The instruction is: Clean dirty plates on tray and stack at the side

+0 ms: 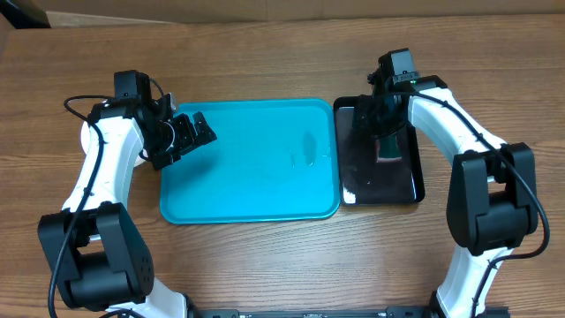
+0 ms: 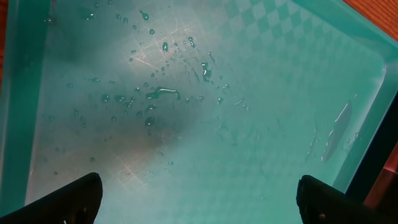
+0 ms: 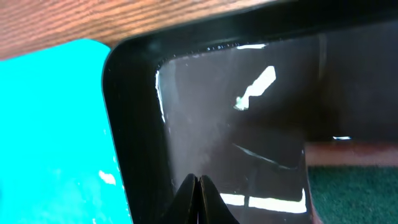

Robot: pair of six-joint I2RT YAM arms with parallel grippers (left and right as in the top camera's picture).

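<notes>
- The turquoise tray is seen mid-frame on the wooden table. The black tray is set just beside its right rim.
- No plates are seen on the tray; a white plate is partly seen at the side, under the left arm.
- The tray floor is shown wet in the left wrist view: droplets upper centre, scratches, a wet smear visible at the right.
- The left gripper is held over the tray's left edge. Its fingers are spread wide at the bottom corners of the wrist view, and nothing is held.
- The right gripper is held over the black tray with its fingertips pressed together on nothing.
- A sponge with a green scouring face is seen lying in the black tray, lower right in the right wrist view, just beside the closed fingers.
- Step is judged as sponge pickup or wrap-up; unclear with the plate partly hidden.
- If the sponge is wanted, the right fingers should be opened first, shifted toward frame right, and lowered straight over it.
- The glossy black rim should be kept clear of. The turquoise tray should not be nudged by the left arm.
</notes>
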